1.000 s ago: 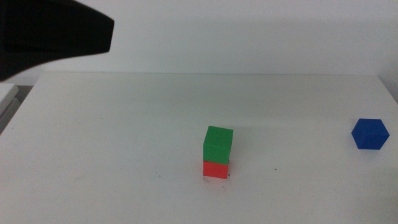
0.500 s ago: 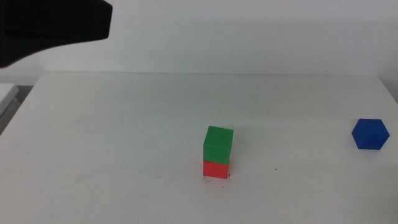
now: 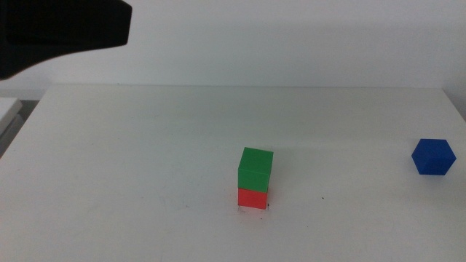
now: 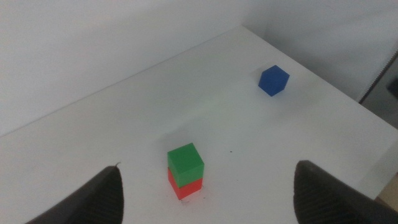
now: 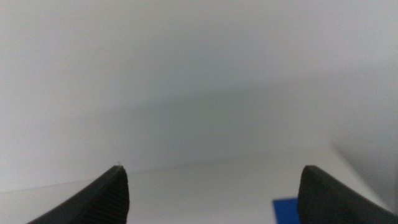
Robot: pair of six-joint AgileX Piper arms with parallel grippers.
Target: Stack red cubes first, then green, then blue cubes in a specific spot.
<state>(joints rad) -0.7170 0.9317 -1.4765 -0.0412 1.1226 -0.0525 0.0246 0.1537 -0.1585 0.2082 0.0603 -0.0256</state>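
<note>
The green cube (image 3: pixel 255 169) sits squarely on the red cube (image 3: pixel 253 198) near the table's middle, also seen as green cube (image 4: pixel 185 159) on red cube (image 4: pixel 186 186). The stack covers the spot; a tiny dark speck (image 3: pixel 268 207) shows at its base. The blue cube (image 3: pixel 433 156) lies alone at the far right, blue cube (image 4: pixel 273 80); a corner of it shows as blue cube (image 5: pixel 292 211). My left gripper (image 4: pixel 207 168) hangs open high above and to the left of the stack, holding nothing. My right gripper (image 5: pixel 211 169) is open and empty, near the blue cube, outside the middle view.
The left arm's dark body (image 3: pixel 65 33) fills the middle view's upper left corner. A lone dark speck (image 3: pixel 323 198) marks the white table (image 3: pixel 145 160) right of the stack. The table's right edge runs just beyond the blue cube.
The left arm's dark shape rose slightly toward the upper left a second ago and has held still since. The cubes have not moved.
</note>
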